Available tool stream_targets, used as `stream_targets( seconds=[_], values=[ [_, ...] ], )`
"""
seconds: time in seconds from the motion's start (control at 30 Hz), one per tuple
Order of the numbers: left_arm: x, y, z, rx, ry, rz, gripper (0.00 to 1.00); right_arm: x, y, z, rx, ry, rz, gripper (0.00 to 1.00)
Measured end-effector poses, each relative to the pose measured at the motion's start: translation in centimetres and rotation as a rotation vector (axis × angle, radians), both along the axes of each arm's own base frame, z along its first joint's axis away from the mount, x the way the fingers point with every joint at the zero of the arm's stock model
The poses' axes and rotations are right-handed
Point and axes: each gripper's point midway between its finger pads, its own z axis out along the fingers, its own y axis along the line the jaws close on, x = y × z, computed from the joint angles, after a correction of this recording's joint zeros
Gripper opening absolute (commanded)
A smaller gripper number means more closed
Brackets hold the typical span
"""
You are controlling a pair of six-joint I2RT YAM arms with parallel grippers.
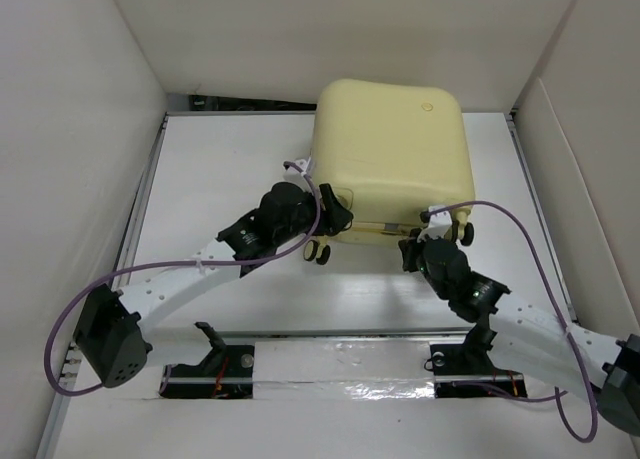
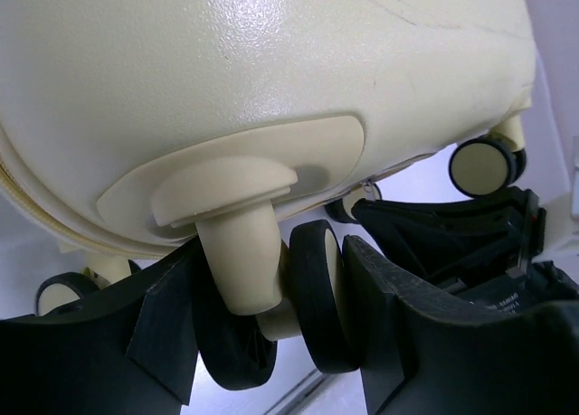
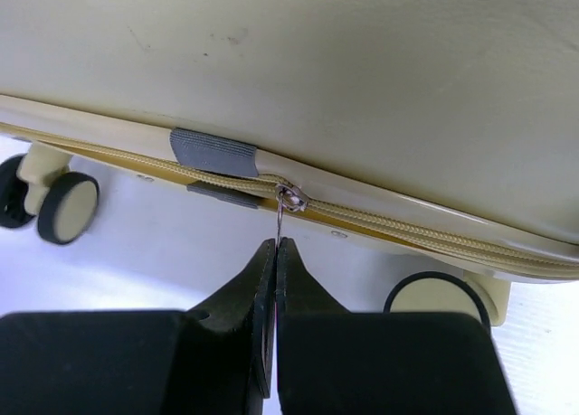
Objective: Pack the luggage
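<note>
Top external view has the pale yellow suitcase (image 1: 390,149) lying shut on the white tabletop (image 1: 230,169) toward 12 o'clock, its wheels facing 6 o'clock. At the suitcase's 7 o'clock corner the left tool (image 2: 271,293) is clamped around a caster wheel (image 2: 317,311). At the 5 o'clock corner the right tool (image 3: 276,248) is pinched tight on the thin zipper pull (image 3: 282,218).

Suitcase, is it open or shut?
Shut: the suitcase has its halves together, inside hidden. The right pincer pinches the zipper pull, so zipping may be unfinished.
</note>
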Motion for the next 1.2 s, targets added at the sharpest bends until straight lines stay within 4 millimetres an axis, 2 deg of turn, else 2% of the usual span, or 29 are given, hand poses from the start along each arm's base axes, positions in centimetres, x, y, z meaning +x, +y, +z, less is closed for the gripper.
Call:
stream_targets(
  seconds=[0.1, 0.23, 0.4, 0.63, 0.9, 1.2],
  values=[
    [-0.2, 0.4, 1.0, -0.038, 0.009, -0.02, 0.0, -0.4, -0.3, 0.6, 0.066, -0.001, 0.031, 0.0],
    [0.3, 2.3, 1.8, -0.093, 0.021, -0.005, 0.0, -0.6, -1.0, 1.0, 0.114, 0.003, 0.046, 0.0],
    [-0.2, 4.7, 0.2, -0.107, 0.057, 0.018, 0.0, -1.2, -0.9, 0.9, 0.139, 0.027, 0.078, 0.0],
    [-1.5, 5.1, 0.8, -0.122, 0.046, -0.014, 0.0, -2.6, -1.4, 1.6, 0.161, 0.027, 0.105, 0.0],
    [-1.9, 5.5, 0.1, -0.083, 0.048, -0.019, 0.0, -3.2, -1.1, 1.1, 0.158, 0.054, 0.131, 0.0],
    [-2.4, 7.5, 1.2, -0.034, -0.04, 0.058, 0.0, -3.8, -1.3, 1.7, 0.188, 0.068, 0.116, 0.0]
  ],
)
